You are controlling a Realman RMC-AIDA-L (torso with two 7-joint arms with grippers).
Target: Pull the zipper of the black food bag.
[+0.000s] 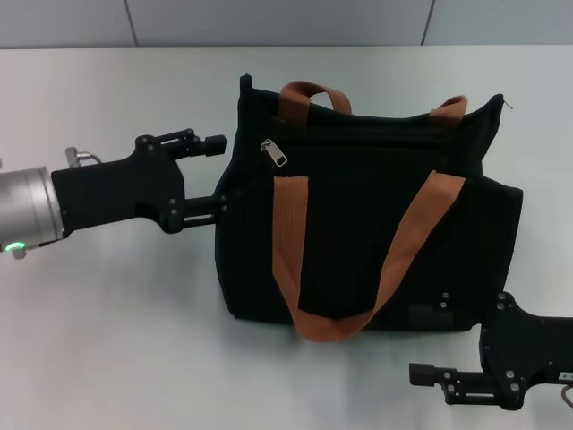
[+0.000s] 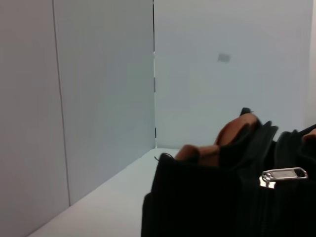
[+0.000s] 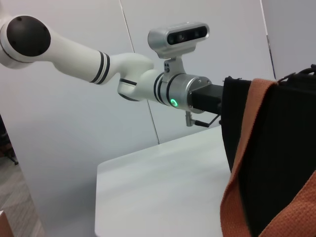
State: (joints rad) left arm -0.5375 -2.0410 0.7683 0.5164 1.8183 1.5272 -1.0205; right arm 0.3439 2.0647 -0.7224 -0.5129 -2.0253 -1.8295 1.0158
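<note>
Head cam first: black food bag [image 1: 367, 215] stands upright on the table [image 1: 107, 340], zipper [image 1: 275, 152] near its left end, track running rightward. My left gripper [image 1: 218, 175] sits spread wide against the bag's left edge, far nearer than the right gripper [image 1: 421, 374], whose fingers are also open. Left wrist cam: the silver slider [image 2: 284, 175] is just ahead. Right wrist cam: the bag's black side, an orange strap [image 3: 247, 163] and the left arm.

This looks like a robotics lab or test room rather than anyone's home. A plain white table [image 1: 134, 340] stands against bare pale grey wall panels [image 2: 98, 98] with dark seams, and a white robot arm [image 3: 84, 59] carries a camera unit [image 3: 178, 35].
</note>
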